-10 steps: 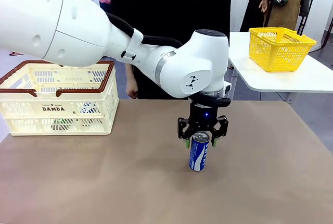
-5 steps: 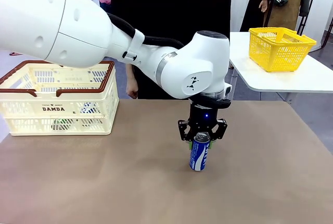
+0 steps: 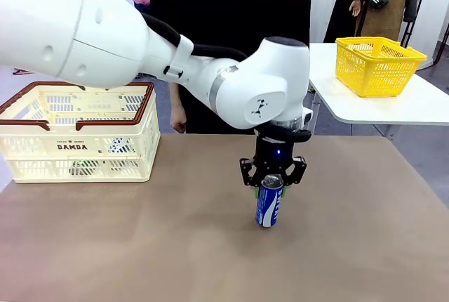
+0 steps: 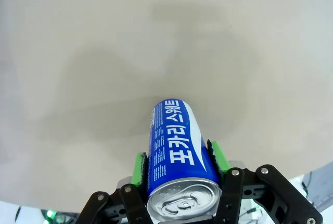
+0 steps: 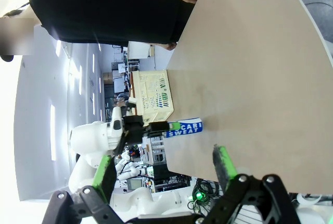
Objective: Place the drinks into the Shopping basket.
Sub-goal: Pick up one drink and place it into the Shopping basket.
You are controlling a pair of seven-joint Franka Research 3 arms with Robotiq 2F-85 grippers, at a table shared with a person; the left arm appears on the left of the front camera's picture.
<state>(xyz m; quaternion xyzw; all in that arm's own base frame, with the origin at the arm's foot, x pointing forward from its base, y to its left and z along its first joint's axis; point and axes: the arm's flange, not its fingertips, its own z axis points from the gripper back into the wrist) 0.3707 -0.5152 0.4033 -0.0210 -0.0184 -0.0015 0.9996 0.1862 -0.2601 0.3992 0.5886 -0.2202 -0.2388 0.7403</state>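
Observation:
A blue drink can (image 3: 269, 206) with white lettering stands upright mid-table, and my left gripper (image 3: 271, 181) is shut on its upper part from above. In the left wrist view the green pads (image 4: 139, 165) press both sides of the blue can (image 4: 174, 140), whose silver top faces the camera. The cream Shopping basket (image 3: 77, 130) with its brown rim sits at the table's far left. Something dark green (image 3: 84, 168) shows through its lower slots. My right gripper (image 5: 164, 169) hangs open with nothing between its fingers, well away from the blue can (image 5: 184, 127).
A person in black stands at the far edge, one hand (image 3: 177, 123) near the table. A small yellow basket (image 3: 379, 63) sits on a white side table (image 3: 421, 105) at the back right. Bare brown tabletop lies between the can and the Shopping basket.
The left gripper's fingers have closed from a wide stance onto the blue can. The can now sits slightly higher in the picture.

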